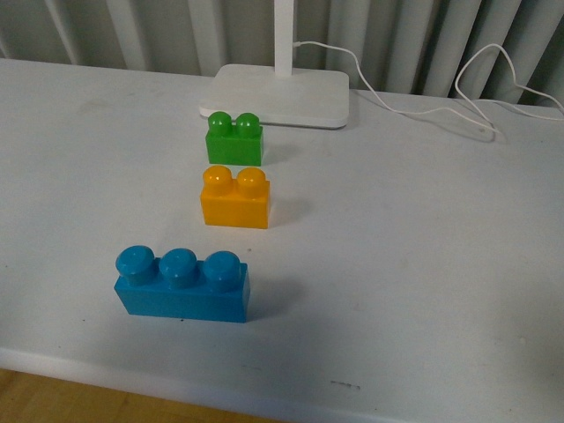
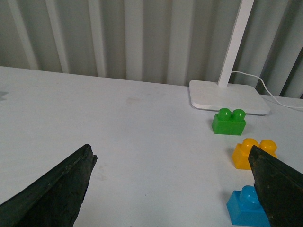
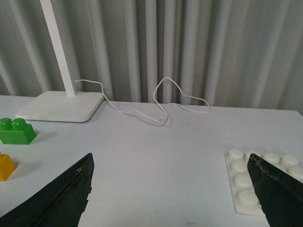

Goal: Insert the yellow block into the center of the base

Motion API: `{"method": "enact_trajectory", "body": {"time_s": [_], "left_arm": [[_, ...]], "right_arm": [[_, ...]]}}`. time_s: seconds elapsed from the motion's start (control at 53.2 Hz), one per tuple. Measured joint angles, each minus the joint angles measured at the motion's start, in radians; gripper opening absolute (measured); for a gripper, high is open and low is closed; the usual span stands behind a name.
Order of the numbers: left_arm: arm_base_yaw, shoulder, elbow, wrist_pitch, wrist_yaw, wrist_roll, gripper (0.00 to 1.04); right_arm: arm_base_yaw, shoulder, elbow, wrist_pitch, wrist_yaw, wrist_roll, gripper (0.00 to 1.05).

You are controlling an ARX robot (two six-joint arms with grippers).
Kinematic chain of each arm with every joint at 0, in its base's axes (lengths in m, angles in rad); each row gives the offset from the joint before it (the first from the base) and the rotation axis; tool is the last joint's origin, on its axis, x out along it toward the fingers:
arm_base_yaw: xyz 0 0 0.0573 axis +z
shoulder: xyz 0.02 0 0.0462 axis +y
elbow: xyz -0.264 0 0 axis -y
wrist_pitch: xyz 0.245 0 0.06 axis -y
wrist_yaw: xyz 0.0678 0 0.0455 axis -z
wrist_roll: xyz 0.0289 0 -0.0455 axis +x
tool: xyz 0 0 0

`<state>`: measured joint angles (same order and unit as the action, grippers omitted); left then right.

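position: yellow block [image 1: 235, 198] stood mid-way across the table [image 1: 423, 264], between green brick [image 1: 234, 138] on the far side and blue brick [image 1: 181, 284] on the near side, long axis left to right. base [image 3: 258, 182] lay well to the right, outside the front view, near right gripper [image 3: 170, 161]. left gripper [image 2: 171, 153] was judged nearer the yellow block. both grippers were spread wide, holding nothing, touching nothing.

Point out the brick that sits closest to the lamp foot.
The green brick, just in front of the lamp foot. The yellow brick comes next, and the blue brick lies farthest from it.
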<state>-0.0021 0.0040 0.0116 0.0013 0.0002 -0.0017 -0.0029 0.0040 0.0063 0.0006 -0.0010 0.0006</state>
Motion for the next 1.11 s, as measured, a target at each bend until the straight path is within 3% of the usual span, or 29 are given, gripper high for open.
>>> {"method": "enact_trajectory", "body": {"time_s": [0.921,1.015,1.109], "left_arm": [[0.000,0.000,0.000,0.000,0.000,0.000,0.98],[0.000,0.000,0.000,0.000,0.000,0.000,0.98],[0.000,0.000,0.000,0.000,0.000,0.000,0.98]], "right_arm": [[0.000,0.000,0.000,0.000,0.000,0.000,0.95],[0.019,0.082,0.049,-0.134,0.099,0.077,0.95],[0.026,0.191,0.081,-0.151,0.135,0.102,0.95]]}}
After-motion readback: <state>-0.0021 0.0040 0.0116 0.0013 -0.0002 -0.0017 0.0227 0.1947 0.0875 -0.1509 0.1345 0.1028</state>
